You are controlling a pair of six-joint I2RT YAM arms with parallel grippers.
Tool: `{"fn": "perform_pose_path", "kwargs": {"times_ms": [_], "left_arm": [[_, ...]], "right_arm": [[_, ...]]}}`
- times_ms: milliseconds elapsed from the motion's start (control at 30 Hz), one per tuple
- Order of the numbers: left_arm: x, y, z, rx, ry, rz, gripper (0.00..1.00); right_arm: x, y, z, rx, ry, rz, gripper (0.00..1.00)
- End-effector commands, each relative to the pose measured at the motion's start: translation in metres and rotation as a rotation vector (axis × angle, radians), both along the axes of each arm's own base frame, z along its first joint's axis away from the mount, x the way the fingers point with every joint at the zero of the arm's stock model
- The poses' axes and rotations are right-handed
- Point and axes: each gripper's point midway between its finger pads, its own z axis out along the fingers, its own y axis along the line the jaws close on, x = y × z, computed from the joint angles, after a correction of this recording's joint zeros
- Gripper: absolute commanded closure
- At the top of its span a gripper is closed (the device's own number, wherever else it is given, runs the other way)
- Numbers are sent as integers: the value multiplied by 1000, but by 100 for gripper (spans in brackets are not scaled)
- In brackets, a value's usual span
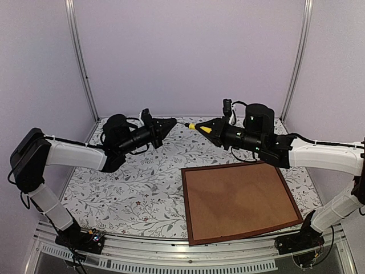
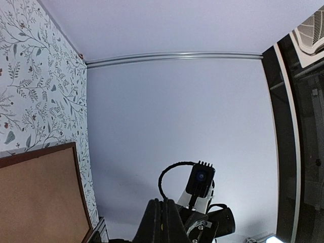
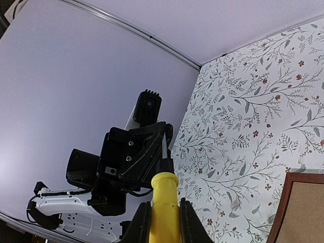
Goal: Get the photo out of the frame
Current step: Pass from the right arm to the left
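frame of dark reddish-brown wood is laid flat on the floral-patterned table, below the right fingers and on their near side, well apart from the left fingers; only the plain brown backing board is shown inside its rim, and the photo is hidden from every view. the right gripper is held in the air above the far part of the table, pointed towards the left arm, and its fingers are clenched around the yellow handle of a screwdriver. the thin blade is directed straight out from the right fingertips at the left gripper, which is raised to the same height and turned to face it. the left fingers are closed on the blade. in the right wrist view the blade tip is seen against the front of the left gripper. a corner of the frame and of the board is caught in the left wrist view, off to one side of the closed left fingers
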Motion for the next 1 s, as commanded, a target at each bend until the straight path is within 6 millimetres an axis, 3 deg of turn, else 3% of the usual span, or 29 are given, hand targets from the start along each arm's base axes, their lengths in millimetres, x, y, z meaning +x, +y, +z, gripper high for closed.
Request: {"fn": "perform_pose_path", "kwargs": {"times_ms": [0,100,333,433,600,767,967], "left_arm": [[0,6,4,21,-23,12,100],[1,8,4,41,-25,27,100],[11,26,-13,177,1,71,100],[16,42,-25,251,22,90,100],[29,80,-41,432,48,118,100],[41,132,-60,624,95,157,100],[54,181,-103,868,203,76,100]], "right_arm": [[-6,5,7,32,-19,41,92],[-5,3,8,28,-24,37,78],[0,-5,2,-43,-38,-9,21],[3,-15,-1,-86,-49,-45,2],[8,-32,-7,-196,-75,-108,1],[15,-51,-6,-289,-125,-186,1],[18,-73,-7,-404,-163,-254,1]]}}
